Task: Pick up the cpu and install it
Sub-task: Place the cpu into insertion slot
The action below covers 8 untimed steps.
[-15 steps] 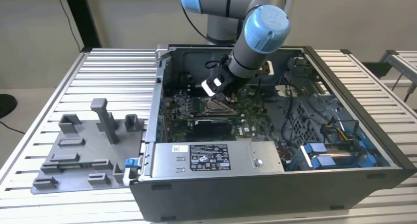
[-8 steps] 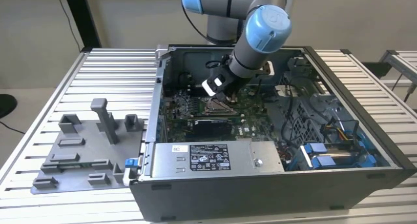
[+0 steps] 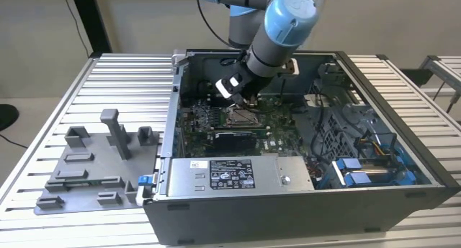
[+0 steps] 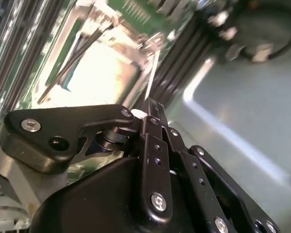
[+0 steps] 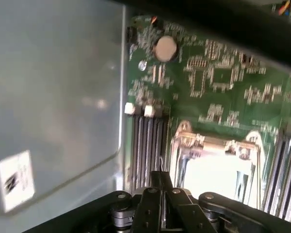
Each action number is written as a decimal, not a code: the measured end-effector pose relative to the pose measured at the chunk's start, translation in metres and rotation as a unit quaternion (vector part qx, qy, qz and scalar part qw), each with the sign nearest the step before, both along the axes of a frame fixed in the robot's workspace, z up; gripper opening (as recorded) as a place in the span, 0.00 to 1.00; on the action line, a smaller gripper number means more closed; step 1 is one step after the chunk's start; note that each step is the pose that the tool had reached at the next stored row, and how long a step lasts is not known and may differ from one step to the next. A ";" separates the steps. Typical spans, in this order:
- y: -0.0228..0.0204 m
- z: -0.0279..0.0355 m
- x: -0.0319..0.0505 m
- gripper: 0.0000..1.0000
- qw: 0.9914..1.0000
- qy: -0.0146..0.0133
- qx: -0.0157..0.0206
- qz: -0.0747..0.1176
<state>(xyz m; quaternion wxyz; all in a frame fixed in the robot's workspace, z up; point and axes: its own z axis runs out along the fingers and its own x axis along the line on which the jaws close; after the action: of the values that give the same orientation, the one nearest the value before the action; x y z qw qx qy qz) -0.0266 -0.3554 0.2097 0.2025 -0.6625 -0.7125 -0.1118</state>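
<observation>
Gripper [image 4: 148, 103] pinched shut on what looks like the socket lever [image 4: 153, 73]. cpu [image 3: 241, 117] seems seated in the socket [image 5: 213, 144], motherboard [image 5: 208, 73] centre. You're likely at latching; it wants a steady arc, no slip.

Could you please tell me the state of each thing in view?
Case: open on top, insides exposed.
Gripper: shut, down inside the case, just above the socket.
Socket: pale and bright inside its frame; cannot tell whether the cpu is seated.
</observation>
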 end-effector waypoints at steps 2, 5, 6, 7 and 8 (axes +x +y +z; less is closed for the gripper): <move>0.0001 0.0005 -0.0091 0.00 1.000 -0.001 0.001 0.000; -0.0002 0.0008 -0.0229 0.00 1.000 -0.006 0.000 0.000; -0.0002 0.0007 -0.0273 0.00 1.000 -0.008 0.000 0.000; -0.0002 0.0005 -0.0317 0.00 1.000 -0.011 0.001 0.000; -0.0001 0.0004 -0.0350 0.00 1.000 -0.014 0.001 0.000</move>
<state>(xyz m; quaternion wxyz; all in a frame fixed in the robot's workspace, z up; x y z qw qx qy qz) -0.0616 -0.3555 0.2101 0.1936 -0.6606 -0.7151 -0.1220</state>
